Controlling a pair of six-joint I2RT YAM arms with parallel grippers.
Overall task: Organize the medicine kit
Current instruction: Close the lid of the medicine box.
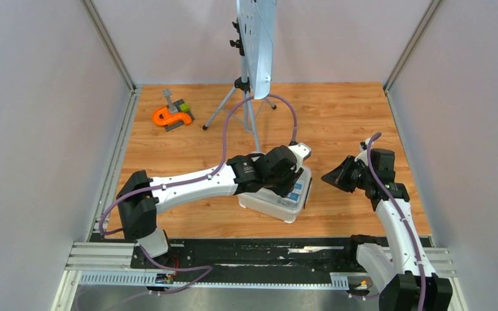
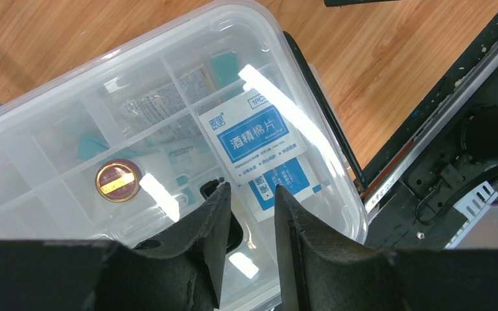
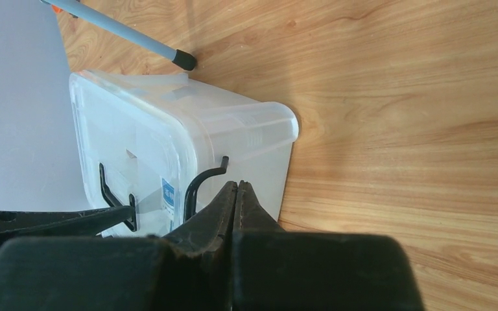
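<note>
The medicine kit, a white rounded tub, sits at the table's near middle with its clear lid on. Through the lid I see the divided tray with a blue-and-white packet, teal packets and a round gold-and-brown item. My left gripper hovers over the lid, open, nothing between its fingers; the black handle shows just beside the left finger. My right gripper is shut and holds nothing, close to the kit's side near the black handle.
An orange-and-grey tool lies at the back left. A tripod carrying a white panel stands behind the kit, one foot near the tub. Grey walls close in both sides; the black base rail runs along the near edge.
</note>
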